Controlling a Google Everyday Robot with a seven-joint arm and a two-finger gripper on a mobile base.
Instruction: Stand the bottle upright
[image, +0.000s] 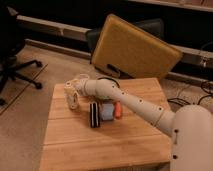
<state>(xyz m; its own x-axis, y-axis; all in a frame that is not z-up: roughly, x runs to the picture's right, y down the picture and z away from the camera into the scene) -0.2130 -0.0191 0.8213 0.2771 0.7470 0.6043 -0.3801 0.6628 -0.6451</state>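
The fingers (71, 94) were in the left-centre of the frame, over the left part of the wooden surface (100, 145), and they were closed on the bottle (72, 100). The bottle was small and cream-white. It seemed to be nearly upright and low over the wood, but I could not tell if its bottom touched the wood or not.

Just to the right of the bottle stood the striped block (93, 115), then the blue-grey block (106, 112) and a small orange thing (118, 110). The arm (130, 102) passed over these three, from the lower right of the frame.

In my judgement the main danger was in the release. If the bottle was a little tilted, or not fully down, it could fall over again when the fingers opened. A finger could also catch the bottle on the way out and pull it down. The striped block was near, so a sideways move could push the bottle against it. The left edge of the surface was also not far, and a fallen bottle could roll off there.
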